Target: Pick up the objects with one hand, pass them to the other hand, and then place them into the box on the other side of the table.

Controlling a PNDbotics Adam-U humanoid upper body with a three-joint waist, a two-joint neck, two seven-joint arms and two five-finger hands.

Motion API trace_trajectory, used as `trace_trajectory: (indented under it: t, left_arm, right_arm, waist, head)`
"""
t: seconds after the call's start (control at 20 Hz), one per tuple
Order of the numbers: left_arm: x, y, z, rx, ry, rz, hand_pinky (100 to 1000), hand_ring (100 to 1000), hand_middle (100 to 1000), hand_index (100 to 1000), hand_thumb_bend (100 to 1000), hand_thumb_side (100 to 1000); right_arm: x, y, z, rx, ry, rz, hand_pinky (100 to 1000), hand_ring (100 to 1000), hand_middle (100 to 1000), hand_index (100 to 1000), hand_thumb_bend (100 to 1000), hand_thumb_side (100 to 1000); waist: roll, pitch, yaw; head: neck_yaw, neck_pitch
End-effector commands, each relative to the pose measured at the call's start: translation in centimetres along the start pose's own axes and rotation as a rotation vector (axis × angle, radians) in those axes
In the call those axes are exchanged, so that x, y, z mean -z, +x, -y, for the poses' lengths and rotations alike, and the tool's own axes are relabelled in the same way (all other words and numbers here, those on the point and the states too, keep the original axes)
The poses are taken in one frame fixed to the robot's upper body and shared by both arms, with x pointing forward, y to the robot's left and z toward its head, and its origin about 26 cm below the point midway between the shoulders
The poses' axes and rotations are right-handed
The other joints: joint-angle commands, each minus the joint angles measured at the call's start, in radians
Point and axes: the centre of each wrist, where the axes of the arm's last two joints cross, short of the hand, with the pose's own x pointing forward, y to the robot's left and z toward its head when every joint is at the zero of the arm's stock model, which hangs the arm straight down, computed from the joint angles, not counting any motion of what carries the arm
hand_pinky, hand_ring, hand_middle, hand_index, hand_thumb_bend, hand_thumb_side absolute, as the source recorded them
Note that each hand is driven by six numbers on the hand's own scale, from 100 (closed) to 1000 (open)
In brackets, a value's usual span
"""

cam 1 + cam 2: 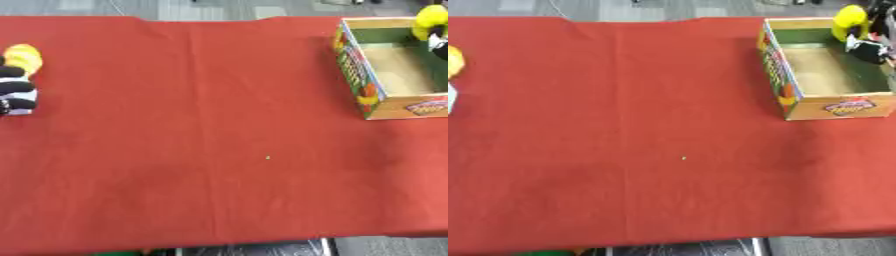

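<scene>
Yellow object [850, 20] up at the far right corner of the box [779, 75], over its far wall and partly past the rim, rounded, bright, no detail to make out. Just below and to the right of it, touching or nearly so, the right hand [869, 50]: a black-and-white mass over the right inner wall of the box, cut off by the edge in the left eye view. Cannot tell whether curled round the yellow object, pinching it, or open beside it.

Box open at the top, standing on the right side of the table, slightly askew. Tan bare floor inside, green far inner wall, printed colours along the left outer wall, a red and yellow label on the near wall. Nothing seen lying on the floor of it.

Across the table at the far left edge, well apart from the box, a second yellow object [23, 58], also rounded. Directly beneath it, touching or just beside, the left hand [17, 93], seen only as stacked black and pale bands at the border. Cannot tell whether spread, pressed together or closed on anything.

Between the two sides, red cloth [219, 110] over the whole table, faintly creased, with one tiny pale speck [268, 157] near the middle. Grey floor [201, 9] beyond the far edge.
</scene>
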Motion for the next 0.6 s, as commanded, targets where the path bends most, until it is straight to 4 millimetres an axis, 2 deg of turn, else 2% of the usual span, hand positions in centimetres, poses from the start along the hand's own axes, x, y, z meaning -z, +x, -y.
trace_trajectory:
  t: [0.05, 0.25, 0.6]
  left_arm:
    - [0.1, 0.8, -0.1, 0.019, -0.006, 0.018, 736, 774, 757, 880, 322, 916]
    - [0.1, 0.8, -0.1, 0.015, -0.005, 0.018, 736, 774, 757, 880, 328, 913]
    - [0.0, 0.7, -0.1, 0.011, -0.005, 0.014, 736, 774, 757, 881, 333, 913]
  right_arm:
    - [0.1, -1.7, 1.2, -0.034, 0.028, -0.008, 766, 557, 529, 772, 100, 198]
    - [-0.3, -2.5, 0.8, -0.037, 0.093, -0.051, 773, 571, 550, 862, 100, 200]
    - [-0.7, -3.1, 0.8, 0.059, 0.119, -0.089, 782, 568, 552, 921, 100, 198]
  waist:
    - [0.003, 0.001, 0.0]
    - [0.002, 0.001, 0.001]
    - [0.0, 0.001, 0.0]
  head:
    - [0.002, -0.002]
    - [0.005, -0.002]
    - [0.009, -0.002]
